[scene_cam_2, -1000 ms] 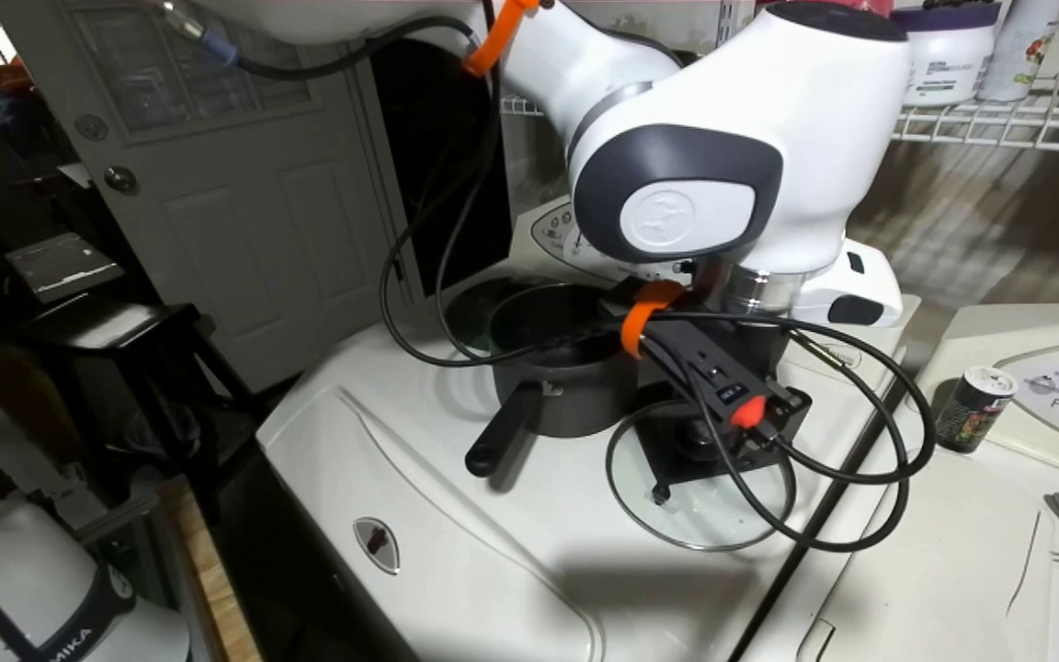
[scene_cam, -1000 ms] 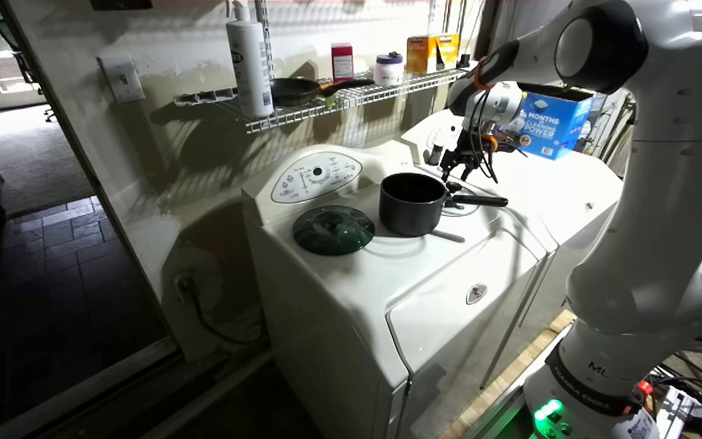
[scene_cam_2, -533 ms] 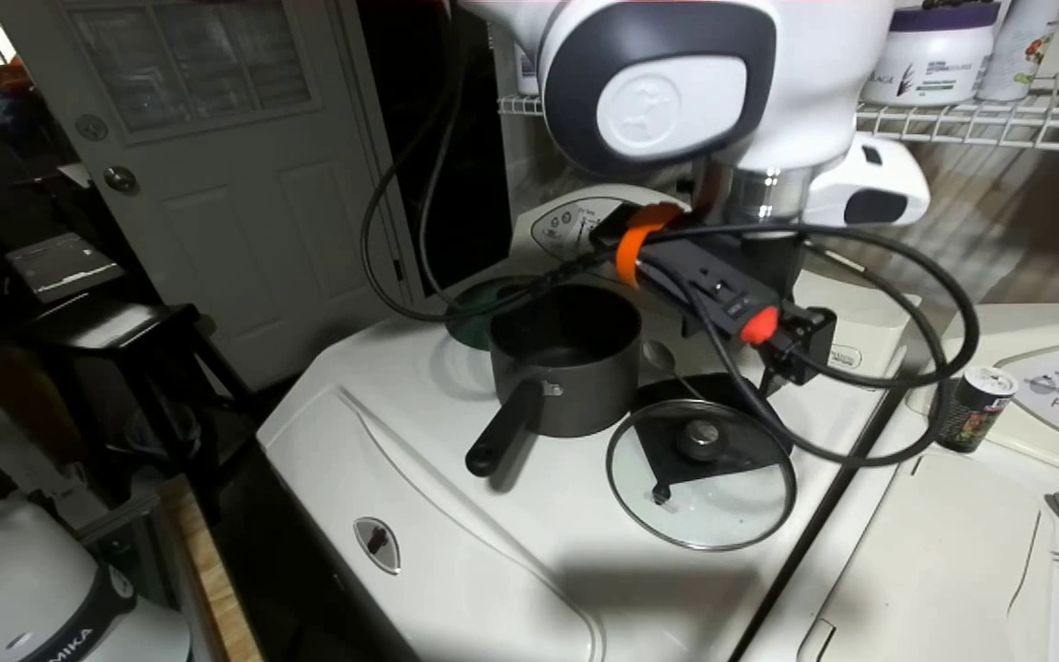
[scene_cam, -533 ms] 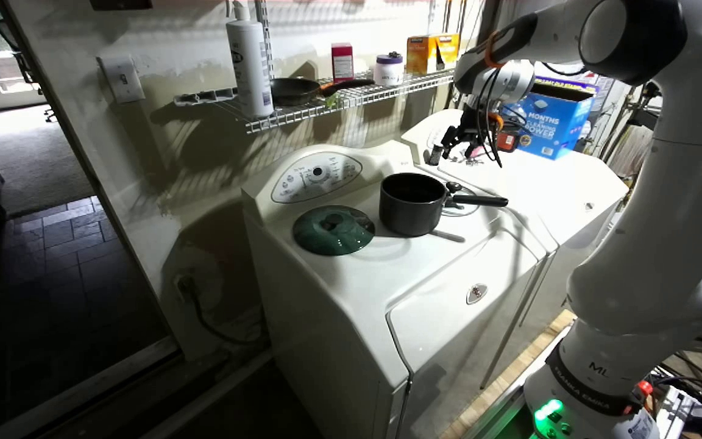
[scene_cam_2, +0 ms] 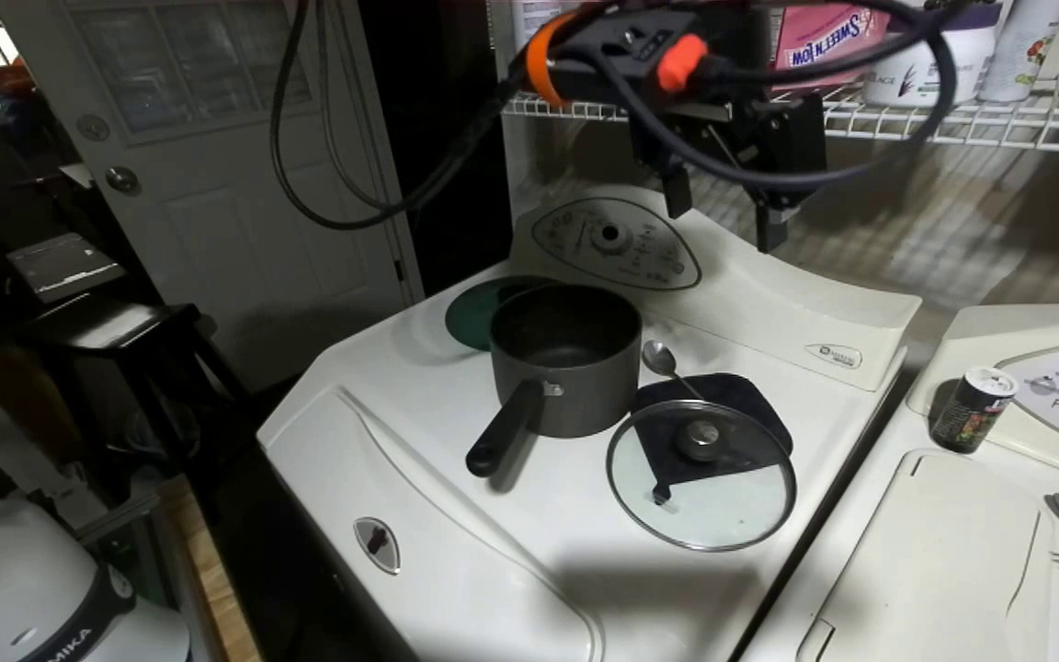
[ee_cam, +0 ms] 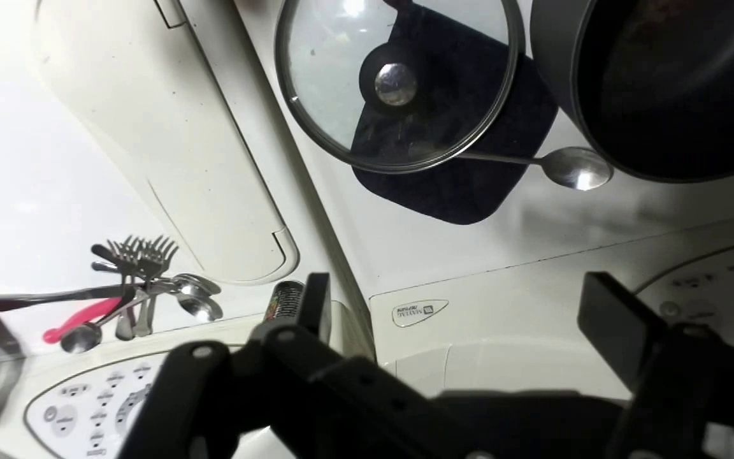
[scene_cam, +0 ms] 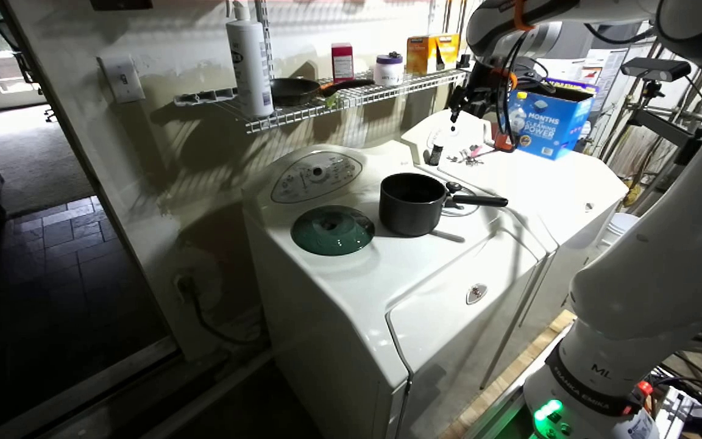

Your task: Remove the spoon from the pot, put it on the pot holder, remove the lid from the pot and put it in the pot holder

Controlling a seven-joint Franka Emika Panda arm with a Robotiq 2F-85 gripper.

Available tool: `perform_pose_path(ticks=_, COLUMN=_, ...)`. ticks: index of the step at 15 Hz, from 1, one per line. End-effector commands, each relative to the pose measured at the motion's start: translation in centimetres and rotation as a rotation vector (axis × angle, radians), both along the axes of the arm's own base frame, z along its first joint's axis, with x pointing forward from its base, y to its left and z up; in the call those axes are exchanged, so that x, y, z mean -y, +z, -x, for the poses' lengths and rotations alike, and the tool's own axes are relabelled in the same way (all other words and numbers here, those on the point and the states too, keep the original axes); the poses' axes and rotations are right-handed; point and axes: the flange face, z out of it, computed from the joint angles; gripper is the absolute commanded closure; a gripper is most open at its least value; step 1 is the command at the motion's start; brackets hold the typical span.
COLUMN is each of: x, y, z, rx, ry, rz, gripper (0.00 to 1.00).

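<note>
I hold my claw [scene_cam_2: 724, 219] released, jaws well apart, above the far side of the surface [scene_cam_2: 566, 515]. Pot [scene_cam_2: 575, 400] upright at left; green disc [scene_cam: 334, 238] farther left. Right of the pot, the glass lid [scene_cam_2: 709, 469] lies knob up, partly over the pot holder [scene_cam_2: 743, 393]; spoon [ee_cam: 569, 167] handle runs beneath the lid, bowl just beside the pot.

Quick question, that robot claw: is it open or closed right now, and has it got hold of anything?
Gripper: open, its jaws standing wide apart, holding nothing.
</note>
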Motion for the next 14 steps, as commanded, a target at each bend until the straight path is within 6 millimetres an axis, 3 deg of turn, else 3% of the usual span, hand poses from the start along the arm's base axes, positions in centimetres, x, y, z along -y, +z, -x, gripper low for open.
perform_pose_path(ticks=1, x=-3.1, y=1.9, z=2.2, rx=-0.061, ry=-0.106, rz=0.033, gripper=0.0)
perform_pose_path(ticks=7, x=-7.3, y=2.9, z=4.4, rx=-0.198, ry=-0.193, rz=0.013, gripper=0.0)
perform_pose_path(ticks=8, x=-5.8, y=2.8, z=3.2, rx=-0.169, ry=-0.168, rz=0.003, gripper=0.0)
perform_pose_path(ticks=14, x=-6.8, y=2.9, z=3.7, rx=-0.186, ry=-0.178, rz=-0.005, gripper=0.0)
